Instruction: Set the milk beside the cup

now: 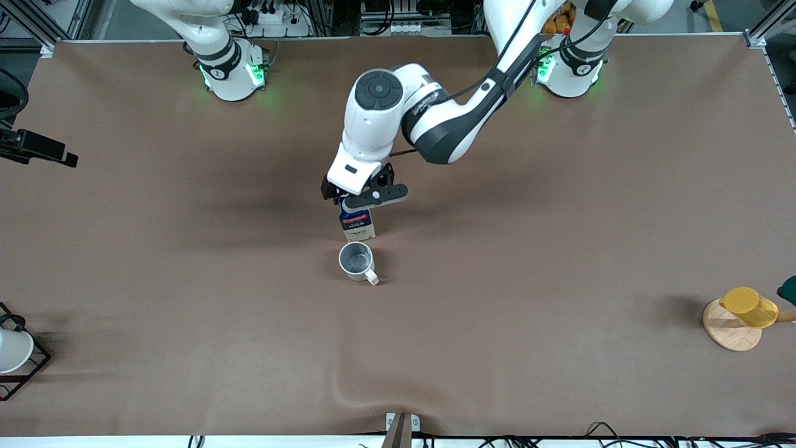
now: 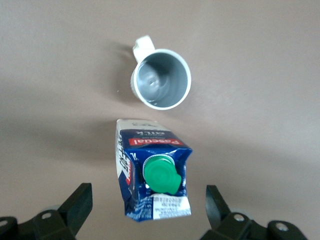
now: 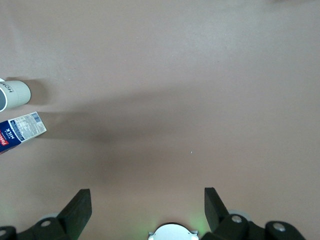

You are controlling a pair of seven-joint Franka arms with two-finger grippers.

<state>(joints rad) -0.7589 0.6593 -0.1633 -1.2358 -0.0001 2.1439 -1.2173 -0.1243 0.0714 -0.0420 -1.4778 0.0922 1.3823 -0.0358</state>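
Standing upright near the middle of the desk: the milk carton (image 1: pixel 358 225), dark blue with a red band and green cap (image 2: pixel 161 175), resting on the brown table cover (image 1: pixel 186 311). The cup (image 1: pixel 357 260) sits just beside it, on the side nearer the front camera, with a small gap between them; they don't touch. The cup is upright, grey inside, with its loop handle (image 1: pixel 371 277) pointing toward the front edge and slightly toward the left arm's end.

Left gripper (image 1: pixel 364 198) hangs directly over the top of the milk. In the left wrist view its fingers (image 2: pixel 75 205) are spread wide, one on each side of the carton with clear space to both, so the carton is not pinched. That view looks straight down on the cap, with the cup's rim (image 2: pixel 161 79) just past the carton's base.

Right arm waits with its gripper high up near the side edge. Right gripper (image 3: pixel 147 207) is spread open, holding nothing, over bare cover; the milk (image 3: pixel 20 131) and cup (image 3: pixel 14 95) show only at the edge of its wrist view.

Elsewhere: yellow cup (image 1: pixel 749 306) on a round wooden disc (image 1: pixel 731 326) near the edge at the left arm's end, and a white cup (image 1: pixel 12 350) in a black wire rack (image 1: pixel 25 364) at the right arm's end, toward the front corner.
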